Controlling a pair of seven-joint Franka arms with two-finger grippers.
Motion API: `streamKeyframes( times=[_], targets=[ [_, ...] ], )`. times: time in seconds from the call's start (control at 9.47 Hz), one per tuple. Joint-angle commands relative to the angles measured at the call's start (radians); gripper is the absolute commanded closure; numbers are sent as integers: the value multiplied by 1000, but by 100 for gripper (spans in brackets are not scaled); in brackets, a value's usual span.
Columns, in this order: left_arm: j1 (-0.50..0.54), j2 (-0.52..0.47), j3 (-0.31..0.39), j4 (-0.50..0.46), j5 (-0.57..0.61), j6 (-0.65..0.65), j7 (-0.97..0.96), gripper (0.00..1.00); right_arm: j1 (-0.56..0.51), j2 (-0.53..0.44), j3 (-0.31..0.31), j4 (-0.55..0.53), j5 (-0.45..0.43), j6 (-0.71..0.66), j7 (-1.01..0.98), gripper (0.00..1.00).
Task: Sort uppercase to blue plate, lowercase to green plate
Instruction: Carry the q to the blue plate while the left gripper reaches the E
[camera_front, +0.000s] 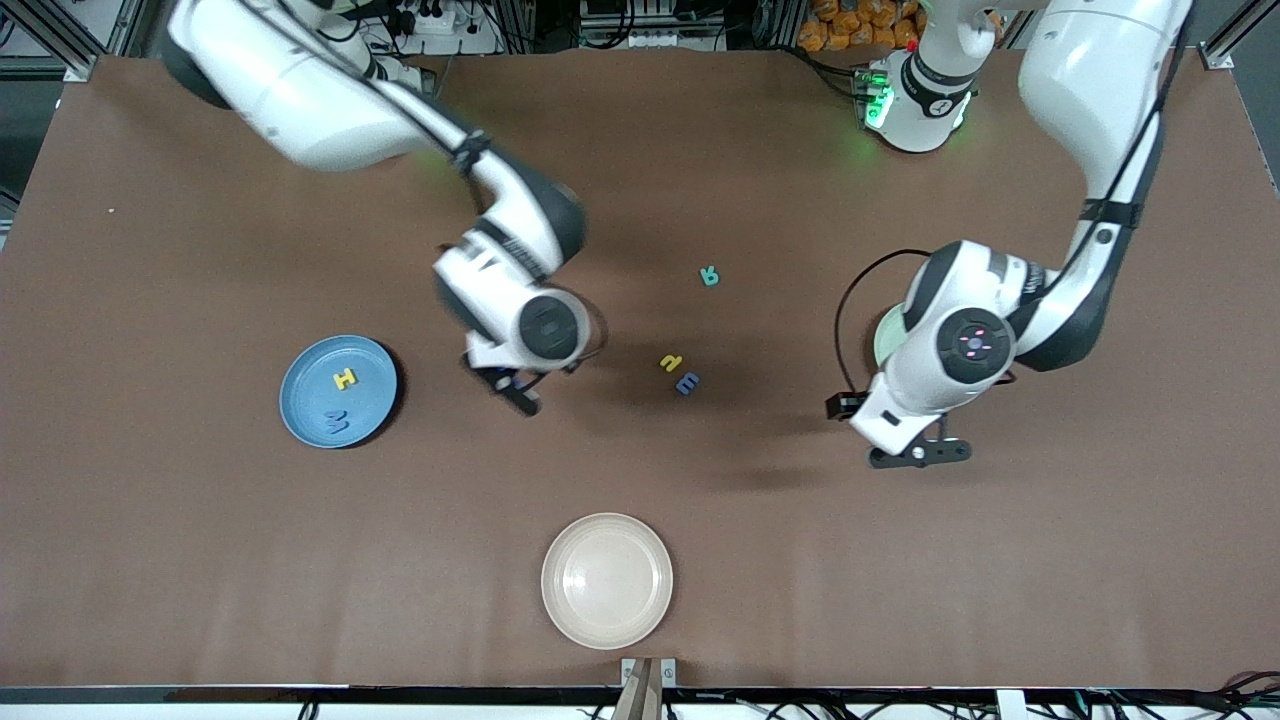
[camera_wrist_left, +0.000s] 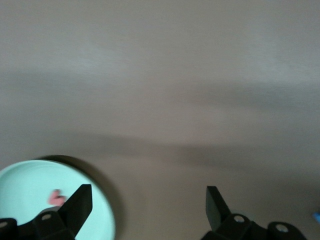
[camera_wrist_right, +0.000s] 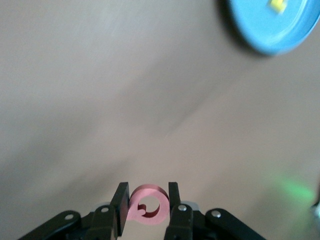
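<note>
Cream plate (camera_front: 607, 580); red Q (camera_wrist_right: 146, 205), ring-shaped, between right fingers (camera_wrist_right: 121, 207).

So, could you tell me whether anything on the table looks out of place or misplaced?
Nothing looks spilled or damaged. The round blue plastic plate holds a yellow foam H and a blue letter; the right gripper grips a red foam Q.

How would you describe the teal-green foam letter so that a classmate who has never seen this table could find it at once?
Start at the brown table and find the two loose letters lying together near its middle, a small yellow foam letter and a small blue foam letter. Farther from the front camera than that pair, alone on bare tabletop, lies the teal-green foam letter. It is the only green letter.
</note>
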Motion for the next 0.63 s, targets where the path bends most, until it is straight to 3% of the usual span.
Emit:
streamKeyframes(
  times=[0.0, 0.32, 0.53],
  targets=[
    [-67, 92, 12, 107, 6, -5, -100, 0, -153, -6, 39, -16, -64, -73, -186, 100],
    [-141, 173, 13, 191, 23, 4, -189, 0, -261, 7, 11, -16, -142, -82, -351, 100],
    [-245, 222, 90, 233, 21, 28, -305, 0, -259, 15, -53, -17, -151, -76, -430, 100]
  ],
)
